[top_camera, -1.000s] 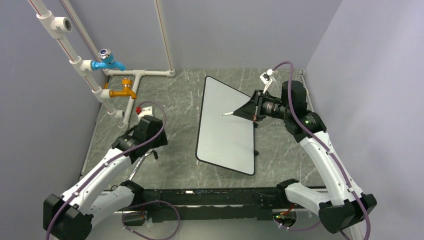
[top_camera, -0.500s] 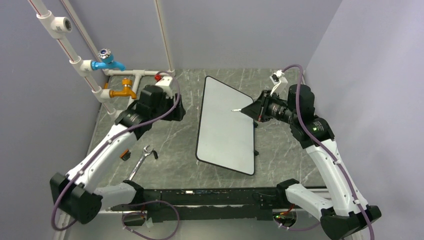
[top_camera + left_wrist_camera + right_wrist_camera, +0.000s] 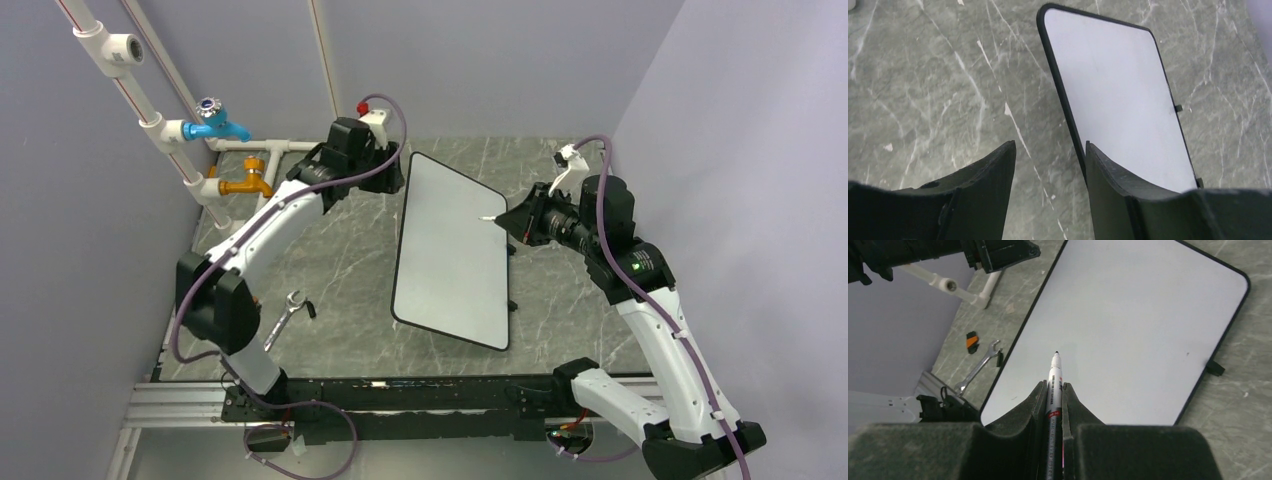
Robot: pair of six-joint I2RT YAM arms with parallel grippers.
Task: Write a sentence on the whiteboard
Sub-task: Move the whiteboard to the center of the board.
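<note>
Whiteboard (image 3: 450, 255) lies flat and skewed on the grey marbled table (image 3: 345, 280), between the two arms. Its face is blank: no letter of the sentence shows yet, only a tiny dark speck near one long rim. Right gripper (image 3: 1054, 388) is clamped on a marker (image 3: 1055, 369), the barrel running along the fingers so the bare tip sticks out ahead and points at the board's upper middle. Whether the tip touches the surface cannot be told. That hold likely lets the wrist steer the tip like a pen. Left gripper (image 3: 1049, 150) moves with jaws apart and nothing in them above the table near the board's far left corner, the black rim running behind its right finger. It is probably on its way to steady the board against sliding under the strokes. A wrench (image 3: 283, 318) lies well apart on the left, near pipes (image 3: 160, 135) with taps (image 3: 245, 185). No container is in view.
</note>
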